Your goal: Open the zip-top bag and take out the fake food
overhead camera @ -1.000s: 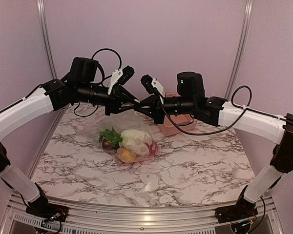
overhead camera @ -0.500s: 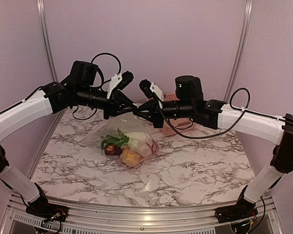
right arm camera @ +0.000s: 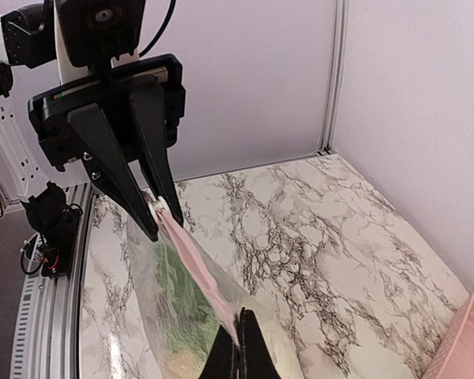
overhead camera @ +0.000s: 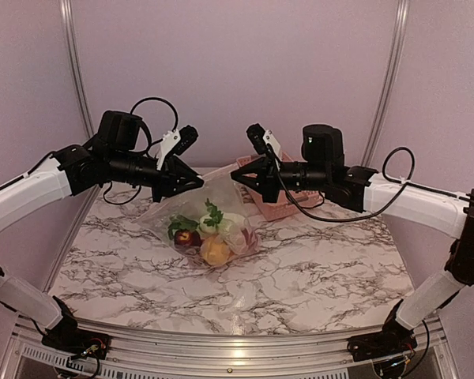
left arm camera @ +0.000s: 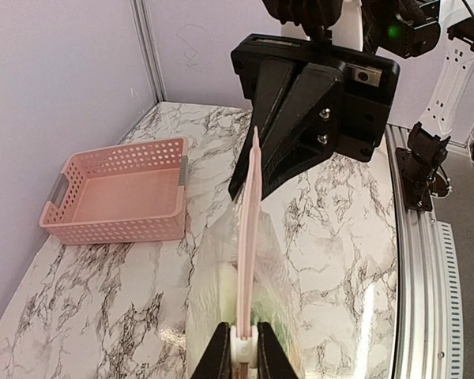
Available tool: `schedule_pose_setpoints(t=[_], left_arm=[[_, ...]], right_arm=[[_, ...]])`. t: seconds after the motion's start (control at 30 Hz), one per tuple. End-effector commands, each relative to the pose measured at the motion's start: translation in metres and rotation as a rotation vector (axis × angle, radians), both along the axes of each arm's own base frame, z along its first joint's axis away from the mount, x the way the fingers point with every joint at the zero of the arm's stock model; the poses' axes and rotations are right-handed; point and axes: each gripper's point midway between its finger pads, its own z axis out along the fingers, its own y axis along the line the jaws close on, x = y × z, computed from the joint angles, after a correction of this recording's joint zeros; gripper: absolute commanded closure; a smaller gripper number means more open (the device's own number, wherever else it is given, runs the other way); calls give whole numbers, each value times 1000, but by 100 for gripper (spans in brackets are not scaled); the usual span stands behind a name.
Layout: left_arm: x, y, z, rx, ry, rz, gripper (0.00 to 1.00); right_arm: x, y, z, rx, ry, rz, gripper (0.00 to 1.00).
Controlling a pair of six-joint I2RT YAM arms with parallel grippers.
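Zip-top bag (overhead camera: 209, 217), spanning left tool (overhead camera: 197, 183), right tool (overhead camera: 235, 177)

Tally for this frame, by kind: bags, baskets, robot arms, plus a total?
zip-top bag: 1
pink basket: 1
robot arms: 2 (left arm, right arm)
Total: 4
The fake food inside the bag is left uncounted; the pieces overlap.

Clear crinkly plastic zip-top bag (overhead camera: 221, 199), pink zip strip (left arm camera: 249, 229) stretched taut above, holds small plastic fruits (overhead camera: 213, 238) (red, orange, leafy green).
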Motion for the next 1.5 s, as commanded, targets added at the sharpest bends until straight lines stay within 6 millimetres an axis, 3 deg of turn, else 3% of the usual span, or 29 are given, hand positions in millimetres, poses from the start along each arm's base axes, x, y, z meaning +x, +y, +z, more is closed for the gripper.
schedule_pose_setpoints(t=[0.0, 0.2, 0.53, 0.73, 0.8, 1.0, 1.2, 1.47], left_arm=[[2, 35, -16, 37, 62, 108, 91], [0, 71, -30, 40, 100, 202, 91], [-21, 117, -55, 54, 158, 331, 90], [-32, 131, -64, 91, 172, 366, 90], [-33, 128, -58, 83, 179, 355, 83], [-36, 97, -5, 12, 135, 273, 55], [-23, 68, 32, -10, 87, 235, 52], [-14, 40, 35, 23, 60, 153, 56]], right_arm=[[20, -30, 38, 94, -58, -107, 100], [31, -44, 34, 93, -50, -164, 100], [53, -75, 33, 131, -19, -242, 100], [52, -65, 25, 125, 11, -179, 100], [49, -59, 25, 129, 26, -142, 100], [35, -31, 21, 89, 40, -25, 100], [19, -7, 17, 48, 32, 51, 100], [11, 6, 22, 48, 33, 73, 100]])
